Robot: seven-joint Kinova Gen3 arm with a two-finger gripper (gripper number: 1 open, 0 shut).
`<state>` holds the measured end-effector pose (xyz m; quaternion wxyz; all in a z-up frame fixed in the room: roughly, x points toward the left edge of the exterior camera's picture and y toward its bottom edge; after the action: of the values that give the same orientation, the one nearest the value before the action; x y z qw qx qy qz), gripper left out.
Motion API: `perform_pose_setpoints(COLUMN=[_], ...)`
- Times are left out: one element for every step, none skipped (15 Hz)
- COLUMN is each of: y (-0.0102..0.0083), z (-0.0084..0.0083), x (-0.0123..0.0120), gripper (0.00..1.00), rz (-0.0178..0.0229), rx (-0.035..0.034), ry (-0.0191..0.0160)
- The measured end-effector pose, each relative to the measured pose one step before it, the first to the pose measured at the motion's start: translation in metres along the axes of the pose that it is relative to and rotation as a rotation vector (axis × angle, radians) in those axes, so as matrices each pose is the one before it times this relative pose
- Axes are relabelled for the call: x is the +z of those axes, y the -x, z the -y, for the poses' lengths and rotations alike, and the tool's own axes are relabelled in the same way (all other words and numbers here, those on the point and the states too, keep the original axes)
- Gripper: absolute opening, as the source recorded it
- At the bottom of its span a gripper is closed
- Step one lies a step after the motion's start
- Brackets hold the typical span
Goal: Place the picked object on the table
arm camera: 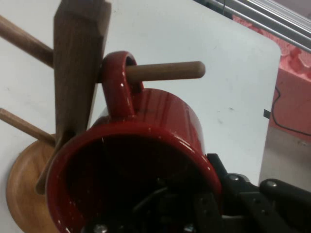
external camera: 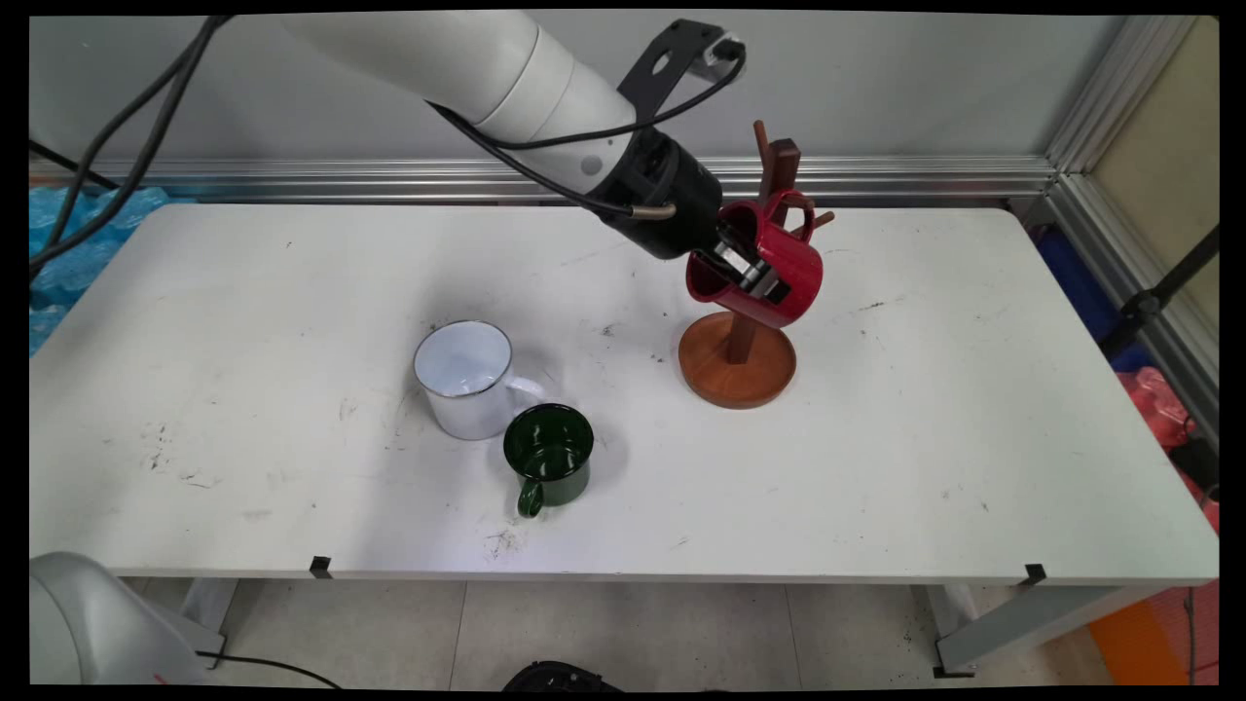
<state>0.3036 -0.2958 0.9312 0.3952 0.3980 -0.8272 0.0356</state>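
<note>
— What has the gripper (external camera: 754,275) got?
— It's clamped on the red mug's (external camera: 769,268) wall, one finger inside — the mug's handle (arm camera: 119,82) is looped over a peg (arm camera: 165,71) of the wooden mug tree (external camera: 737,362).
— And nearby?
— A white mug (external camera: 465,380) touching a green mug (external camera: 550,454), close together on the table (external camera: 925,438).

Glossy red mug (external camera: 769,268), handle looped over rack peg (arm camera: 165,71)
</note>
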Motion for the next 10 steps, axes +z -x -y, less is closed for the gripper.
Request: perform_pose_setpoints(y=[-0.00118,-0.00146,-0.00165,-0.00154,-0.00170,-0.00135,-0.00156,-0.00169,-0.00161,-0.00149], z=[-0.00137,-0.00170,-0.00227,-0.00212,-0.00241,-0.00201,-0.00255,-0.00322,-0.00345,-0.00332], x=[-0.00140,-0.00119,-0.00156,-0.00132,-0.00125,-0.00107,-0.00135,-0.00164,-0.00168,-0.00146], gripper=[0.00,0.00,0.00,0.00,0.00,0.00,0.00,0.00,0.00,0.00], rz=[-0.00038,-0.00049,-0.00077,-0.00075,-0.00079,-0.00073,-0.00045,-0.00043,-0.00026,-0.00015], rx=[0.00206,0.00254,0.00265,0.00215,0.00231,0.00155,0.00143,0.00165,0.00141,0.00115], ry=[0.00243,0.00331,0.00426,0.00429,0.00476,0.00406,0.00496,0.00598,0.00643,0.00626])
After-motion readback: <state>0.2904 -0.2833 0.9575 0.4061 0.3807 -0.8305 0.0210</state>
